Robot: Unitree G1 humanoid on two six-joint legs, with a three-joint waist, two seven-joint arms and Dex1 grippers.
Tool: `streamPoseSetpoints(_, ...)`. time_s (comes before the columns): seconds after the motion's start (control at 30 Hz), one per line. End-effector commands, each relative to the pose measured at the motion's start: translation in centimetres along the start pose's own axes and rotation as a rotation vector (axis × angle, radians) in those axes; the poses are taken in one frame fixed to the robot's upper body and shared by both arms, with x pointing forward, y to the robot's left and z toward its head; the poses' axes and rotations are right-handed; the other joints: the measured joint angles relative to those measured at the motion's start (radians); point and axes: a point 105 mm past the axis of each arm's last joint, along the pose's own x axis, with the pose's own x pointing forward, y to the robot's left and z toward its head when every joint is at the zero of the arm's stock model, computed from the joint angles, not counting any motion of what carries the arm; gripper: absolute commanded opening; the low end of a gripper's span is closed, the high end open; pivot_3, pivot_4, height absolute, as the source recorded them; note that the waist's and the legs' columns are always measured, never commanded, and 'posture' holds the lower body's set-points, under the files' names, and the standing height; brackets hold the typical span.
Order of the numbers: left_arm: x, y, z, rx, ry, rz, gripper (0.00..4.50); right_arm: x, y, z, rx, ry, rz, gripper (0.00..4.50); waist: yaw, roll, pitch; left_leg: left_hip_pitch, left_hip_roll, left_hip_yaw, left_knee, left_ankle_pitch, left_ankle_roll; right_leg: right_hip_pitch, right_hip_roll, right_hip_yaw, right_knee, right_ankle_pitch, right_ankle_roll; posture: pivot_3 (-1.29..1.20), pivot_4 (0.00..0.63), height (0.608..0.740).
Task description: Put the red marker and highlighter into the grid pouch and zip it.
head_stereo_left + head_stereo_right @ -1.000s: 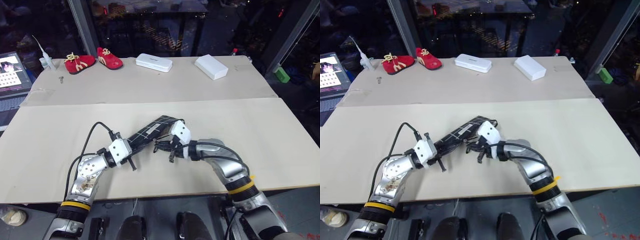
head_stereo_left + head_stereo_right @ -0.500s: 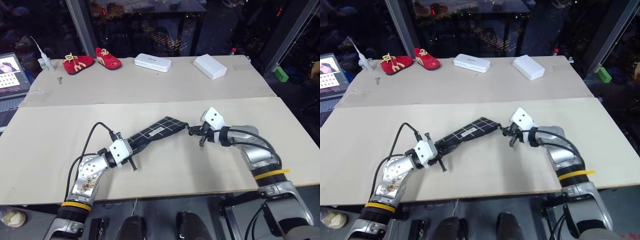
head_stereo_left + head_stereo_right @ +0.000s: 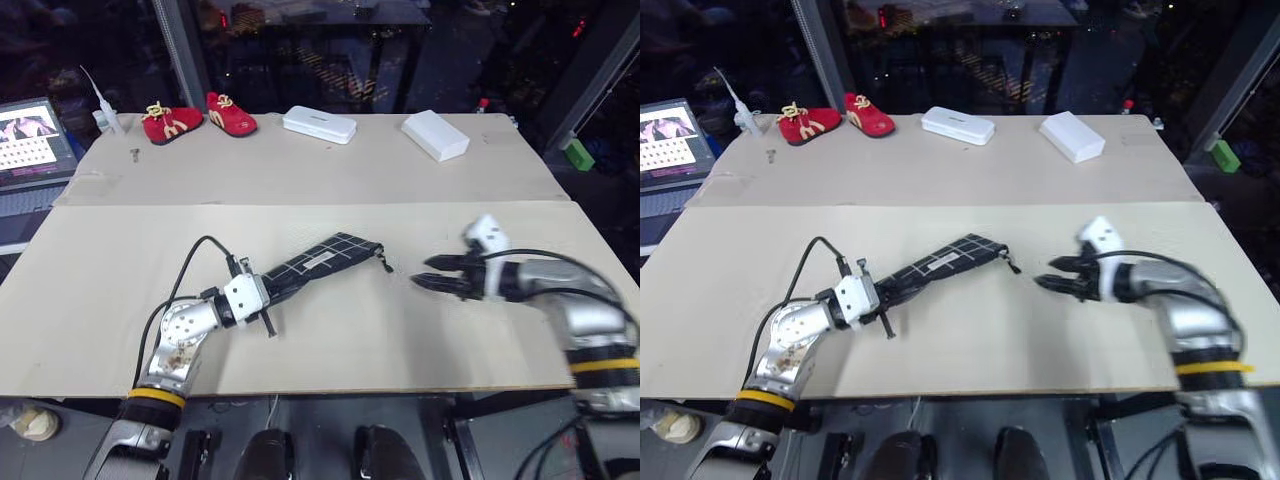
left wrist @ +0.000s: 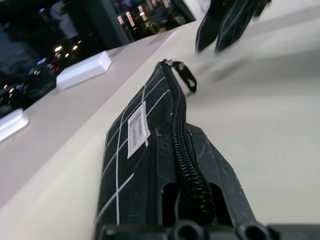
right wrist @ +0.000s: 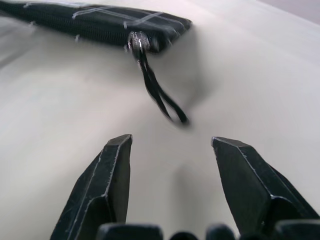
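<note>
Head cams look down over table point(image 3: 330, 170); wrist cams close, prob. sharing grid pouch point(image 4: 150, 150).

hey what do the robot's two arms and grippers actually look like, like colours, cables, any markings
Both arms are silver-grey metal with rounded joints and a yellow band near the elbow. Each wrist carries a white block, and black cables loop along the forearms. The left gripper and right gripper each have two black fingers, flat, tapering to blunt tips and scuffed with fine scratches. No lettering or logo is readable.
</note>
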Motion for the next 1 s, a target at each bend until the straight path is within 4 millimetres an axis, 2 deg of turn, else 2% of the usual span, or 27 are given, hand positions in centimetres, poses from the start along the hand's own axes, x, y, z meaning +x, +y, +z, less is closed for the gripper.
streamPoseSetpoints(0.03,0.6,0.1,1.4,0.050,-0.077,-0.082,0.00,-1.2,1.5,0.3,-0.025,-0.034,0.054,2.88,-0.004,0.000,0.000,0.000,0.000,0.000,0.000,0.000,0.000,0.000,0.000,0.000,0.000,0.000,0.000,0.00,0.150,0.740)
streamPoseSetpoints(0.13,0.7,-0.1,1.1,0.071,-0.070,-0.165,0.00,-1.1,2.0,-0.8,-0.002,-0.024,0.036,2.88,-0.008,0.000,0.000,0.001,0.000,0.000,0.000,0.000,0.000,0.000,0.000,0.003,0.000,0.000,0.000,0.00,0.150,0.740)
streamPoseSetpoints(0.33,0.3,-0.3,-0.1,0.093,-0.056,-0.229,0.00,0.0,2.9,-1.6,0.011,-0.020,0.033,2.88,-0.010,0.000,0.000,0.002,0.000,-0.001,0.001,0.000,0.000,0.002,0.000,0.004,-0.002,0.000,0.001,0.00,0.150,0.740)
streamPoseSetpoints(0.4,0.1,-0.5,-0.4,0.049,-0.066,-0.245,0.77,0.3,2.9,-1.9,0.016,-0.010,0.023,2.92,-0.008,0.000,0.000,0.001,0.000,-0.001,0.001,0.000,0.000,0.001,0.000,0.003,-0.003,0.000,0.001,0.00,0.150,0.740)
streamPoseSetpoints(0.43,-0.1,-0.6,-0.5,0.012,-0.076,-0.253,0.92,0.3,2.9,-1.9,0.016,-0.009,0.021,2.92,-0.007,0.000,0.000,0.000,0.000,-0.001,0.001,0.000,0.001,0.001,0.000,0.003,-0.003,0.000,0.001,0.00,0.150,0.740)
streamPoseSetpoints(0.53,-0.2,0.2,0.4,-0.017,-0.122,-0.183,1.97,0.4,2.8,-1.9,0.021,-0.011,0.019,2.92,-0.005,0.000,0.000,-0.001,0.000,-0.001,0.002,-0.001,0.002,0.001,0.000,0.003,-0.005,0.001,0.002,0.00,0.150,0.740)
streamPoseSetpoints(0.67,-1.0,0.4,0.4,-0.126,-0.078,-0.121,3.48,0.3,2.2,-1.8,0.023,-0.009,0.007,2.92,-0.006,0.000,0.000,0.000,-0.001,-0.001,0.002,-0.001,0.002,0.002,0.000,0.003,-0.005,0.001,0.003,0.00,0.150,0.740)
streamPoseSetpoints(0.73,-1.8,0.9,0.9,-0.288,-0.079,-0.054,3.48,0.1,1.7,-1.8,0.021,-0.009,-0.008,2.92,-0.009,0.000,0.000,0.000,0.000,-0.001,0.002,-0.001,0.002,0.002,0.000,0.004,-0.005,0.001,0.003,0.00,0.150,0.740)
streamPoseSetpoints(0.8,-3.2,1.9,0.7,-0.511,-0.049,0.078,3.48,-0.2,1.0,-1.8,0.026,-0.010,-0.025,2.92,-0.015,0.000,0.000,0.000,0.001,-0.002,0.002,-0.001,0.002,0.002,0.000,0.004,-0.005,0.001,0.003,0.00,0.150,0.740)
streamPoseSetpoints(0.83,-4.4,2.3,0.0,-0.564,0.008,0.177,3.48,-0.4,0.6,-1.8,0.030,-0.015,-0.037,2.92,-0.016,0.000,0.000,0.000,0.002,-0.002,0.002,-0.001,0.002,0.002,0.000,0.004,-0.004,0.001,0.003,0.00,0.150,0.740)
streamPoseSetpoints(0.9,-6.3,2.9,-0.9,-0.586,0.108,0.335,3.48,-0.7,0.0,-1.8,0.037,-0.029,-0.051,2.92,-0.021,0.000,0.000,0.001,0.002,-0.003,0.002,-0.001,0.002,0.002,0.000,0.004,-0.004,0.001,0.003,0.00,0.150,0.740)
streamPoseSetpoints(1.0,-11.0,3.4,-2.1,-0.621,0.231,0.580,3.48,-1.0,-1.0,-1.3,0.051,-0.102,-0.085,2.92,-0.026,0.000,0.000,0.002,0.002,-0.003,0.002,-0.001,0.002,0.002,0.000,0.005,-0.004,0.001,0.003,0.00,0.150,0.740)
